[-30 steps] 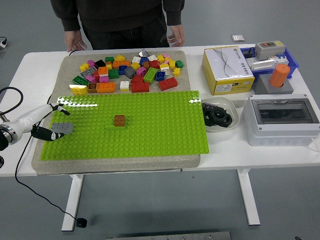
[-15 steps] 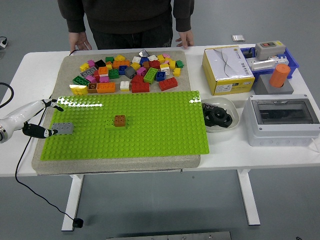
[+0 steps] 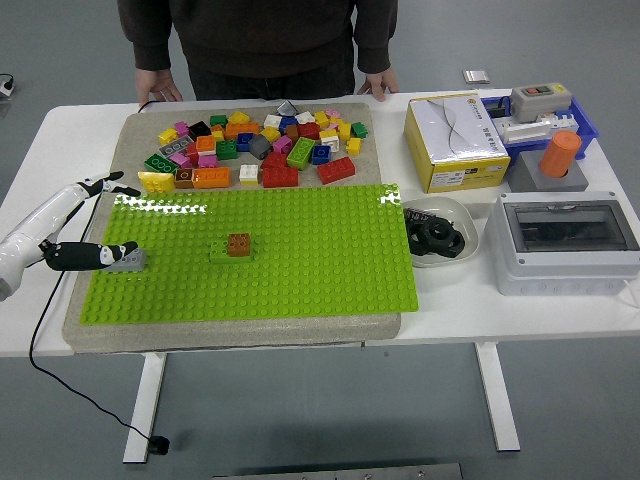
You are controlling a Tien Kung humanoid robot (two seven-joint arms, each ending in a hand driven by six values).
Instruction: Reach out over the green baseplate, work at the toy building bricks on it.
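The green baseplate [image 3: 300,250] lies on a grey mat in the middle of the table. A brown brick [image 3: 239,243] sits on a small green brick near the plate's centre-left. A grey brick [image 3: 130,261] lies at the plate's left edge. My left hand [image 3: 130,220] comes in from the left, open, with its fingers [image 3: 108,184] spread wide toward the plate's upper left corner. Its dark thumb reaches over much of the grey brick. Nothing is grasped. My right hand does not appear in the head view.
Loose bricks [image 3: 255,145] of many colours are heaped on the mat behind the plate. A person stands at the far side, with one hand [image 3: 160,88] and the other hand [image 3: 378,84] at the table edge. A yellow box [image 3: 455,140], white bowl [image 3: 440,235] and grey case [image 3: 565,240] stand right.
My left hand drew back to the left, then moved up along the plate's left edge. The grey brick has stayed about where it was. The person shifted slightly right.
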